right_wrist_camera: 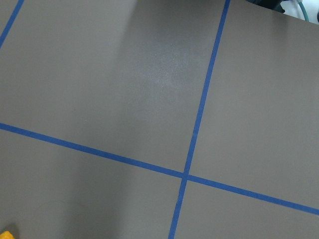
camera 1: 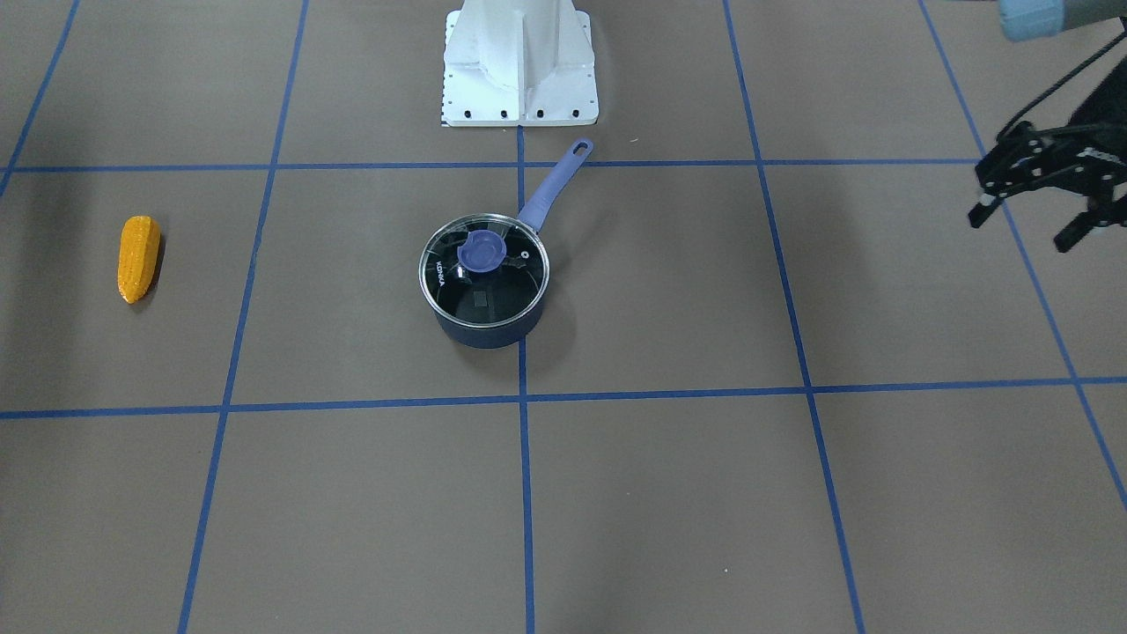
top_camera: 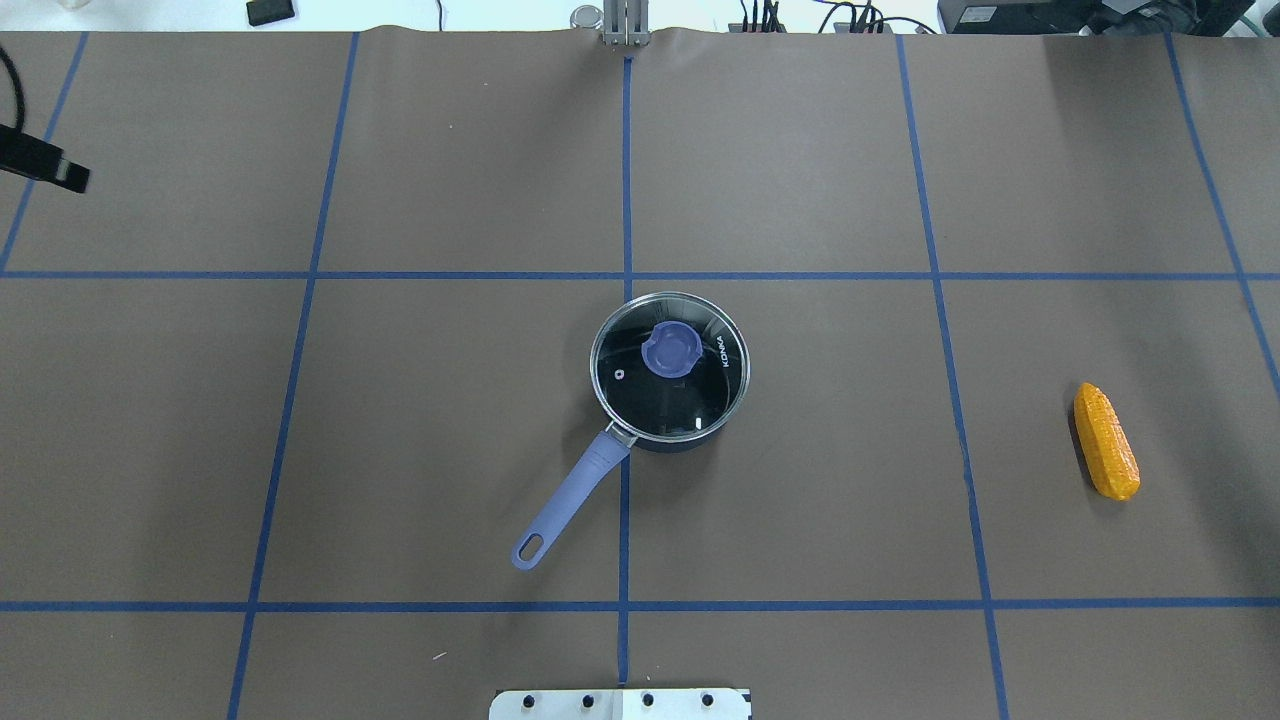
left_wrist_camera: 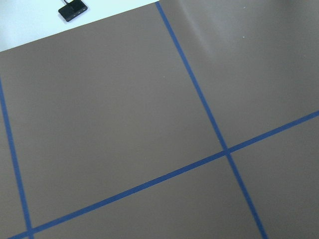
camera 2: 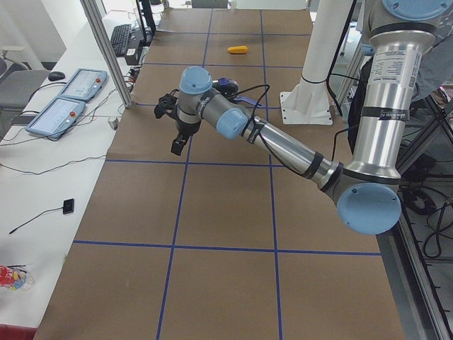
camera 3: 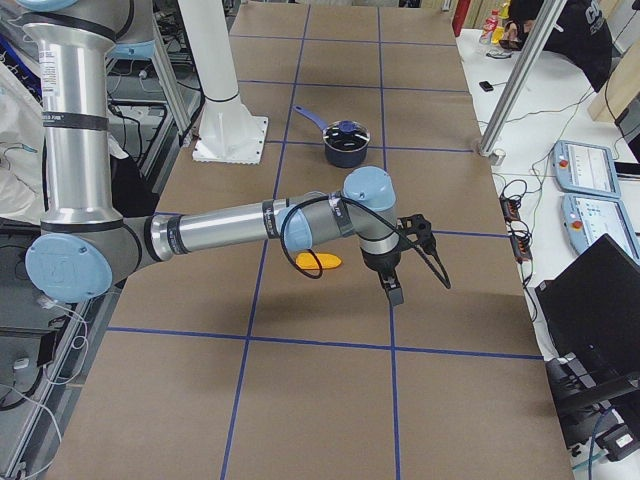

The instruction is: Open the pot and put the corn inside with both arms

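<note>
The dark blue pot (camera 1: 486,335) stands at the table's middle with its glass lid (camera 1: 502,286) on and a blue knob (camera 1: 481,253) on top; it also shows in the overhead view (top_camera: 682,443), handle (top_camera: 570,497) towards the robot. The orange-yellow corn (top_camera: 1105,441) lies alone far on my right side, as the front view (camera 1: 139,258) shows. My left gripper (camera 1: 1021,231) hangs open and empty above the table's far left, well away from the pot. My right gripper (camera 3: 408,258) hovers near the corn (camera 3: 318,262); it is open.
The white base pedestal (camera 1: 519,62) stands at the robot's edge behind the pot. Blue tape lines grid the brown table. Aluminium posts (camera 2: 106,49) and teach pendants (camera 3: 590,180) stand beyond the table's ends.
</note>
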Controlling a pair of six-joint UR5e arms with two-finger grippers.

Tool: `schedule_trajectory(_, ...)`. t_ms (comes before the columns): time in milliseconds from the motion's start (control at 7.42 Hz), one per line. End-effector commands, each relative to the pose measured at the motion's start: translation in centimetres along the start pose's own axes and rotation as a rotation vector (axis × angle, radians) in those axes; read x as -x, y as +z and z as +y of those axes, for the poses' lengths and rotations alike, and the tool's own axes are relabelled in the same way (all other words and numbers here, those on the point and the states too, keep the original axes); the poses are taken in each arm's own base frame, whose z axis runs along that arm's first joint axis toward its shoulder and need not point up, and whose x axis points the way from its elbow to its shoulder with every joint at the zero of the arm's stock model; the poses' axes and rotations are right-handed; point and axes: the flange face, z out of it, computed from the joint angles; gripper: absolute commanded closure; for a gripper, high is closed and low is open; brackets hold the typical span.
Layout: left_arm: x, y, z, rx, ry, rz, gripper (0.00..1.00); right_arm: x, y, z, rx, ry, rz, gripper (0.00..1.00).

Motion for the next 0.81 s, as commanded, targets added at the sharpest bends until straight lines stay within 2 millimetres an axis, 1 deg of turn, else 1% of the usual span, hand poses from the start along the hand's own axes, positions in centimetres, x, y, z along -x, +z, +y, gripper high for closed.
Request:
schedule_trajectory(0, -15.3, 3.3, -1.8, 0.059, -0.11, -0.046, 0.0, -0.1, 0.2, 0.2, 0.005, 0.005, -0.003, 0.0)
schedule_trajectory(135, -22.8, 5.0, -1.1, 0.117, -0.113, -0.068, 0.0, -0.1, 0.2, 0.3, 0.005, 0.005, -0.006, 0.0)
schedule_trajectory(270, -28.1, 6.6, -1.8, 0.15, -0.176, -0.059, 0.0, -0.2, 0.3, 0.3, 0.008, 0.005, -0.008, 0.0)
schedule_trajectory(404, -32.8, 8.1, -3.0, 0.172, -0.225, -0.051, 0.0, -0.1, 0.4, 0.3, 0.009, 0.004, -0.008, 0.0)
schedule_trajectory(539, -36.7, 10.0, -4.1, 0.161, -0.247, -0.081, 0.0, 0.0, 0.4, 0.3, 0.01, 0.003, -0.009, 0.0)
schedule_trajectory(674, -42.1, 12.6, -4.4, 0.173, -0.265, -0.111, 0.0, -0.1, 0.5, 0.4, 0.011, 0.004, -0.01, 0.0)
